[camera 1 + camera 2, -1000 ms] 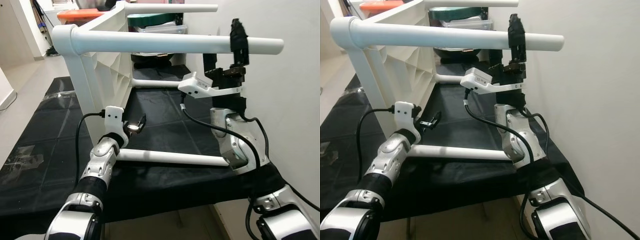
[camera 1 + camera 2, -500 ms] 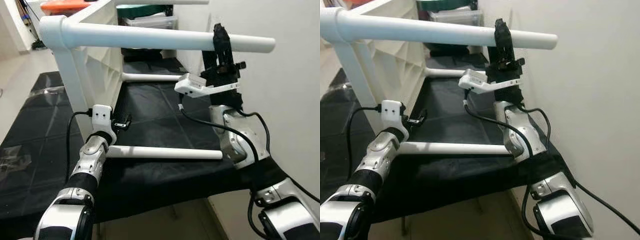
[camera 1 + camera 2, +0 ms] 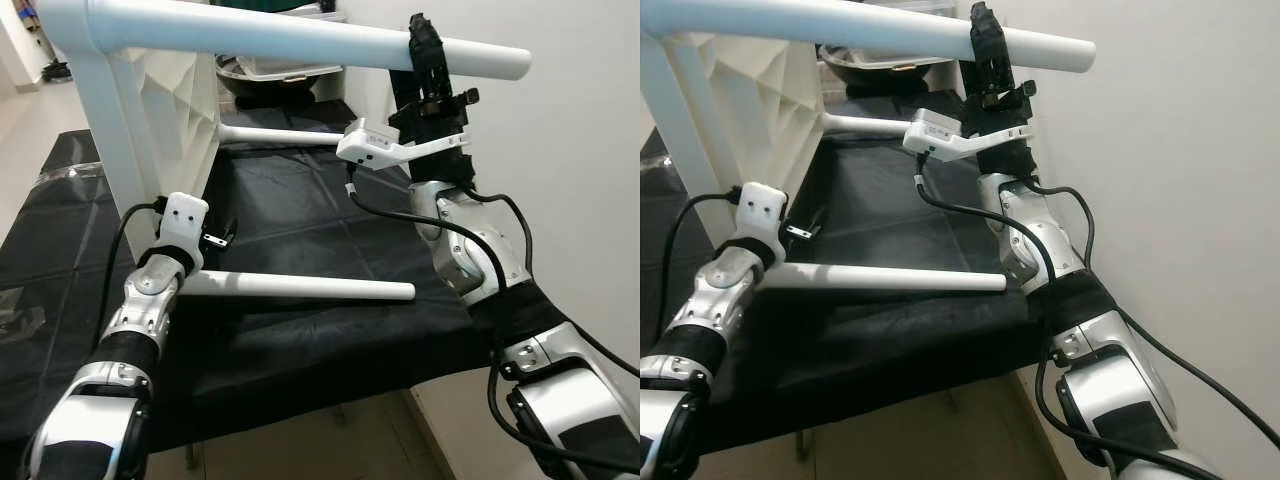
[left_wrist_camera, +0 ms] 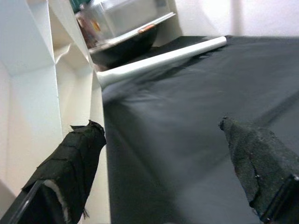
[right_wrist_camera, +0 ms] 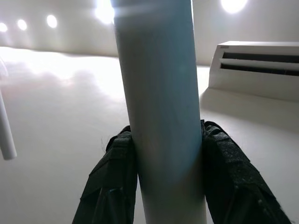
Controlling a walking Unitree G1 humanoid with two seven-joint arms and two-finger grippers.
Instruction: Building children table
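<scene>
The table [image 3: 150, 90] lies on its side on the black-covered desk [image 3: 300, 340], legs pointing toward the wall. The right end effector [image 3: 425, 55] is clamped around the top leg [image 3: 300, 40]. The left end effector [image 4: 159, 158] gapes empty beside the panel [image 4: 28, 102]. With one grip so near the leg's tip, the table may pivot or slip free.

Bright, even indoor light. Ceiling lamps [image 5: 50, 21] glare at twelve o'clock in the right wrist view. The left wrist view is softly blurred.
</scene>
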